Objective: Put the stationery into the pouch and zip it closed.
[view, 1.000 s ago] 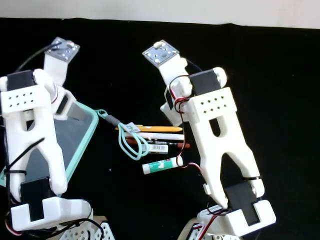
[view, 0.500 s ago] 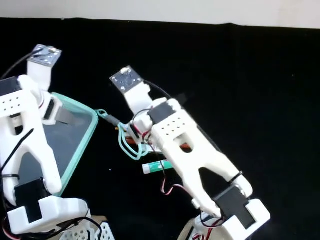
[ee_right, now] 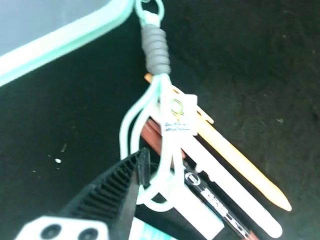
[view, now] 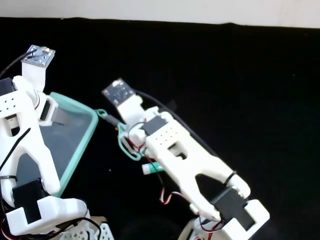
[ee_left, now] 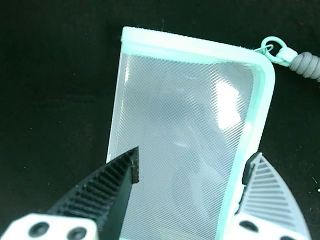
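Observation:
A clear mesh pouch with a mint-green border lies flat at the left. My left gripper hovers over the pouch, open, with its jaws on either side of the pouch's width. A mint strap loop with a grey coil and a white tag runs from the pouch corner across the pens. Under it lie an orange pen, a white pen and a dark pen. My right gripper is low over them, open, its black finger beside the loop. A white and green tube pokes out under the right arm.
Black cloth covers the table, with free room to the right and at the back. Both arm bases stand at the front edge. A pale wall strip runs behind the table.
The right arm has swung left and dropped over the pens, covering them in the high view. The left arm has shifted slightly left over the pouch.

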Controlling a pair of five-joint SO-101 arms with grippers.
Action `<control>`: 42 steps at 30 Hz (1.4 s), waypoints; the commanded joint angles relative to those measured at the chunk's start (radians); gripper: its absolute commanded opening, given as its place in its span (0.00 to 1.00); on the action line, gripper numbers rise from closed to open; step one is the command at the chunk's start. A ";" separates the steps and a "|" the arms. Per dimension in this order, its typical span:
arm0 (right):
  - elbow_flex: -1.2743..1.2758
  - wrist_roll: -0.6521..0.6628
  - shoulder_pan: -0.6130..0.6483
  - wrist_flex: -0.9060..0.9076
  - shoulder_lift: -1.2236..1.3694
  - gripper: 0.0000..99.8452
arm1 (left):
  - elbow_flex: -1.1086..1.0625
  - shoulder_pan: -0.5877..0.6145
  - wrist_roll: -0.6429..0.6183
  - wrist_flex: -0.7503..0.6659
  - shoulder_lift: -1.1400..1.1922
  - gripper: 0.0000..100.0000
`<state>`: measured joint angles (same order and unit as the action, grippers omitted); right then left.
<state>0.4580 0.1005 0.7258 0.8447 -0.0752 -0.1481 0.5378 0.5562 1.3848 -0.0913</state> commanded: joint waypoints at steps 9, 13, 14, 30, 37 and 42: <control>-0.038 -0.006 -0.005 -0.068 0.177 0.64 | 0.001 0.007 0.006 -0.017 -0.015 0.34; -0.033 -0.003 -0.005 -0.062 0.182 0.59 | 0.001 0.007 0.006 -0.017 -0.015 0.34; -0.031 -0.003 -0.005 -0.062 0.182 0.56 | 0.001 0.007 0.006 -0.017 -0.015 0.34; -0.102 -0.005 -0.134 0.107 0.174 0.01 | 0.001 0.007 0.006 -0.017 -0.015 0.34; -0.226 -0.003 -0.134 0.197 0.173 0.01 | 0.004 0.004 0.006 -0.017 -0.015 0.34; -0.358 -0.003 -0.136 0.239 0.171 0.01 | 0.004 0.005 0.006 -0.017 -0.016 0.34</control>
<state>0.2079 0.1020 0.6015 1.0472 0.1120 -0.1527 0.5378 0.5562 1.3848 -0.0913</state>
